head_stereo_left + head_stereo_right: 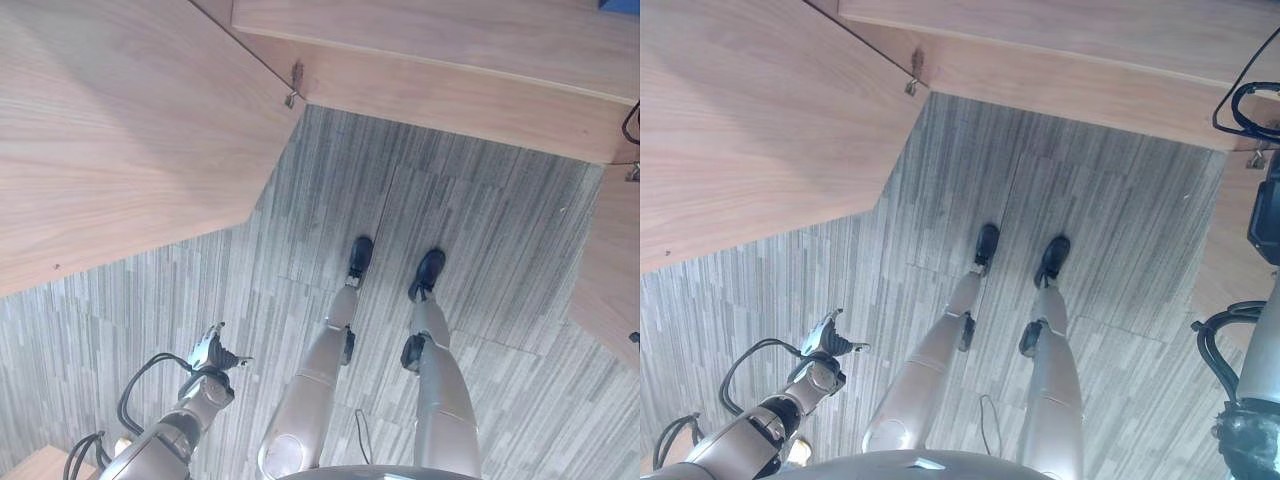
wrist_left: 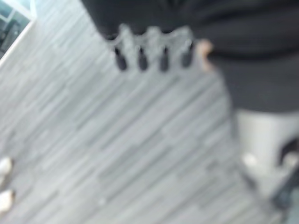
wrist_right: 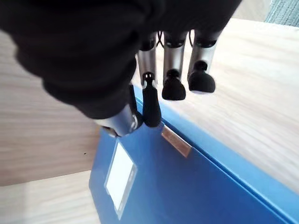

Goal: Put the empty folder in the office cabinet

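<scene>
The left arm hangs low at the robot's left side over the grey striped carpet (image 1: 470,210), its left hand (image 1: 212,352) pointing mostly down toward the floor beside an open wooden cabinet door (image 1: 120,130). In the left wrist view that hand's fingers (image 2: 142,53) lie side by side in a straight, relaxed row above the carpet, spread loosely and holding nothing. The right arm is raised at the robot's right side, near a wooden surface (image 3: 252,93). In the right wrist view the right hand (image 3: 175,70) reaches down over a blue folder (image 3: 187,186), its fingers fairly straight with the dark tips hovering just above the folder's upper edge; the thumb (image 3: 150,102) angles in close to the folder's blue face, and contact cannot be told. The fingers do not curl round the folder, but the hand is nearly shut and still closing. The folder stands against the light wood surface, with a white label (image 3: 119,179) on its face and a small metal plate (image 3: 176,141) near the upper edge. A small blue corner (image 1: 620,5) shows at the far right edge of the wooden top.
</scene>
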`<state>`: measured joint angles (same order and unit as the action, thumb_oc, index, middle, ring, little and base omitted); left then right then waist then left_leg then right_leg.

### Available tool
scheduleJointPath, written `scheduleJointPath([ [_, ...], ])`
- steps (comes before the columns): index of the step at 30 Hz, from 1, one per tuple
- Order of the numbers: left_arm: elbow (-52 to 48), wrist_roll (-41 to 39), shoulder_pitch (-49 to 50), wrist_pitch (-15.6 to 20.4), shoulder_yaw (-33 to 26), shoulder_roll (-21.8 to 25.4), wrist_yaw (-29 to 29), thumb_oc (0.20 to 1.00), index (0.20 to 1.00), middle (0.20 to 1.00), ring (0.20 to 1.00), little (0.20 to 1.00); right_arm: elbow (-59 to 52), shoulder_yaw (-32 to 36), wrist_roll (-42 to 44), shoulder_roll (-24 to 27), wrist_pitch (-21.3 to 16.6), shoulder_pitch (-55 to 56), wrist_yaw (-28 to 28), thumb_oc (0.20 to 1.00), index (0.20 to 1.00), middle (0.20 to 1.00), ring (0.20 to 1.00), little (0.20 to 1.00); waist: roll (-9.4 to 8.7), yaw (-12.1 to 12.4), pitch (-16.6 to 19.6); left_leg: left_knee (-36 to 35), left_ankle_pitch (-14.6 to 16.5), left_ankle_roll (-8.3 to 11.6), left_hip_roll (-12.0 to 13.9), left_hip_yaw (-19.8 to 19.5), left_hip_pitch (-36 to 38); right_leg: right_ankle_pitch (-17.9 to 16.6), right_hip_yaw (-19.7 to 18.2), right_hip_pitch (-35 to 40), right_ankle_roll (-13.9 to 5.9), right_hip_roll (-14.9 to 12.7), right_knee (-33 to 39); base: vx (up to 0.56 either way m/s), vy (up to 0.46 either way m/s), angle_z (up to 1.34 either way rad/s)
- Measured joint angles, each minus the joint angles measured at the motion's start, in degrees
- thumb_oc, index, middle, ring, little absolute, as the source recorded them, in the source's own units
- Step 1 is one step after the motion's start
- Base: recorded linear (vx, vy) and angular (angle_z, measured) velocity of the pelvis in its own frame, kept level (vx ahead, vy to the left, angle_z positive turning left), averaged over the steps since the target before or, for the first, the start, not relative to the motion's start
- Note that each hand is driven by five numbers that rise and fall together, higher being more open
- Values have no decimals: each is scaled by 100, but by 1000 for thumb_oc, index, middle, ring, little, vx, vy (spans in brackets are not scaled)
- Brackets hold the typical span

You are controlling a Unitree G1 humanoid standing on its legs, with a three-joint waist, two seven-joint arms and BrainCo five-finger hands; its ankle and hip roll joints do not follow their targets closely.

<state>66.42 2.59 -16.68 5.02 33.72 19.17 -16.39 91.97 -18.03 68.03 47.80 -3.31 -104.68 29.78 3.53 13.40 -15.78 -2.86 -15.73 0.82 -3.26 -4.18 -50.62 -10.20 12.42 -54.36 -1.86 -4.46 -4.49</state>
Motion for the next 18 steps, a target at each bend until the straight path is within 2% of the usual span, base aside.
scheduleJointPath([
  [8,1,-18,-1,-9,-6,0,-42,1000,1000,1000,1000,1000,4,22,-4,-16,-4,30,127,200,200,200,200,200,0,-3,0,-6,1,1,-2,14,1,-63,-6,63,14,17,148,0,0,0],
  [18,-2,-25,0,-11,-33,0,-34,1000,1000,1000,1000,1000,-512,-79,70,-248,-78,46,-382,200,200,200,200,200,2,87,1,-32,1,2,0,28,0,-71,-14,64,23,21,187,0,0,0],
])
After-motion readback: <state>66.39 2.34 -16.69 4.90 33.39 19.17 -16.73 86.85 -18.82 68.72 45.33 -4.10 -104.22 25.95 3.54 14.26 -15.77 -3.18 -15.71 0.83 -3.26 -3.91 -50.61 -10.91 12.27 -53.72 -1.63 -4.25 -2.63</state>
